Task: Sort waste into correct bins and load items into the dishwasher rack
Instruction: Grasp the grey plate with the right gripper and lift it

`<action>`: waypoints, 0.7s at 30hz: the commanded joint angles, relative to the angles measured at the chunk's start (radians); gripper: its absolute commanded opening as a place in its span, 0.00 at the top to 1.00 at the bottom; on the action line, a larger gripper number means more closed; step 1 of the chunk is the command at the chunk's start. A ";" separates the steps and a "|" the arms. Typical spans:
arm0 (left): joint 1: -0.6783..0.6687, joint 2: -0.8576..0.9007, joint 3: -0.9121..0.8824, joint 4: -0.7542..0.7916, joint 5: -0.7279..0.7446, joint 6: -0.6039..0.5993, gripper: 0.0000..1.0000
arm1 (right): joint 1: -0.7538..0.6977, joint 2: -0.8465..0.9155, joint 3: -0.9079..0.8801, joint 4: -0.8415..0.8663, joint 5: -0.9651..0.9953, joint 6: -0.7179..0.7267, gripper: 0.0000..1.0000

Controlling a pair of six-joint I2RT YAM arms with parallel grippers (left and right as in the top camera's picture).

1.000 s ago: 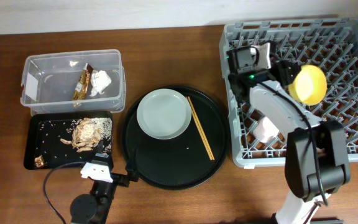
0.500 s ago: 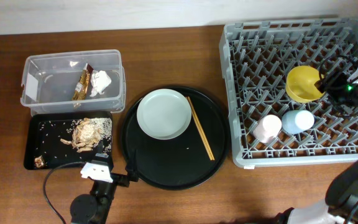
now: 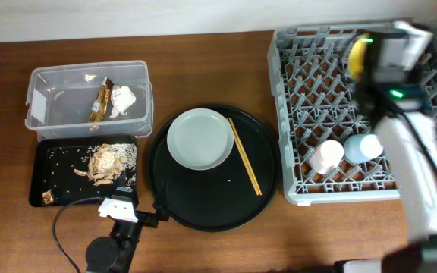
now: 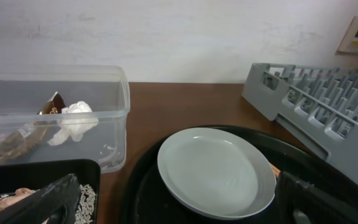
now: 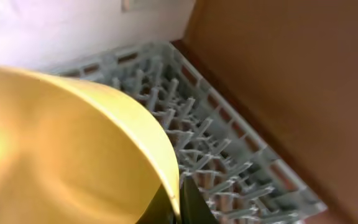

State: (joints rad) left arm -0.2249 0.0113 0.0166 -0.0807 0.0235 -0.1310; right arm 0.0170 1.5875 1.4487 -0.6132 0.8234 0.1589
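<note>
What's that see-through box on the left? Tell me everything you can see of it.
The clear box is a rectangular tub of transparent plastic with rounded corners and a thick rim, no lid on it. It stands upright on the wooden table, just behind the shallow black tray. Inside lie a brown-and-gold wrapper and a crumpled white tissue, side by side.

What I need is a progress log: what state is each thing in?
Yellow bowl: gripped by right fingers, over rack.
Plate: on round tray.
Chopsticks: on round tray.
Pink cup: in rack.
Blue cup: in rack.
Wrapper: in clear box.
Tissue: in clear box.
Food scraps: in shallow tray.
Left fingers: open, empty.
</note>
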 commanded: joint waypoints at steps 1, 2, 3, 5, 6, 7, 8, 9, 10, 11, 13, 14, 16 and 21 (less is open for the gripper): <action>-0.001 -0.004 -0.008 0.001 0.007 0.013 0.01 | 0.042 0.221 -0.006 0.027 0.470 -0.109 0.96; -0.001 -0.004 -0.008 0.001 0.007 0.013 0.01 | 0.043 0.311 -0.006 0.028 0.511 -0.145 0.96; -0.001 -0.004 -0.008 0.001 0.007 0.013 0.01 | 0.043 0.349 -0.006 0.027 0.524 -0.148 0.96; -0.001 -0.004 -0.008 0.001 0.007 0.013 0.01 | 0.069 0.373 -0.006 0.012 0.462 -0.148 0.96; -0.001 -0.004 -0.008 0.001 0.007 0.013 0.00 | 0.096 0.373 -0.006 0.009 0.452 -0.148 0.96; -0.001 -0.004 -0.008 0.001 0.007 0.013 0.01 | 0.124 0.368 -0.005 0.008 0.452 -0.148 0.78; -0.001 -0.004 -0.008 0.001 0.007 0.013 0.00 | 0.152 0.355 -0.005 0.008 0.452 -0.148 0.68; -0.001 -0.004 -0.008 0.001 0.007 0.013 0.01 | 0.204 0.315 -0.005 0.005 0.452 -0.162 0.60; -0.001 -0.004 -0.008 0.001 0.007 0.013 0.01 | 0.234 0.288 -0.005 0.000 0.452 -0.171 0.58; -0.001 -0.004 -0.008 0.001 0.007 0.013 0.01 | 0.264 0.256 -0.005 -0.006 0.448 -0.172 0.55; -0.001 -0.004 -0.008 0.001 0.007 0.013 0.01 | 0.344 0.161 -0.005 -0.071 0.288 -0.182 0.51; -0.001 -0.004 -0.008 0.001 0.007 0.013 0.01 | 0.381 0.116 -0.005 -0.127 0.091 -0.181 0.50; -0.001 -0.004 -0.008 0.001 0.007 0.013 0.01 | 0.435 0.067 -0.005 -0.239 -0.522 -0.062 0.49; -0.001 -0.004 -0.008 0.001 0.007 0.013 0.00 | 0.559 0.259 -0.045 -0.189 -1.152 0.591 0.43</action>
State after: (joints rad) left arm -0.2249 0.0109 0.0166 -0.0807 0.0235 -0.1310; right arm 0.5289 1.7588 1.4261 -0.8360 -0.1566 0.4240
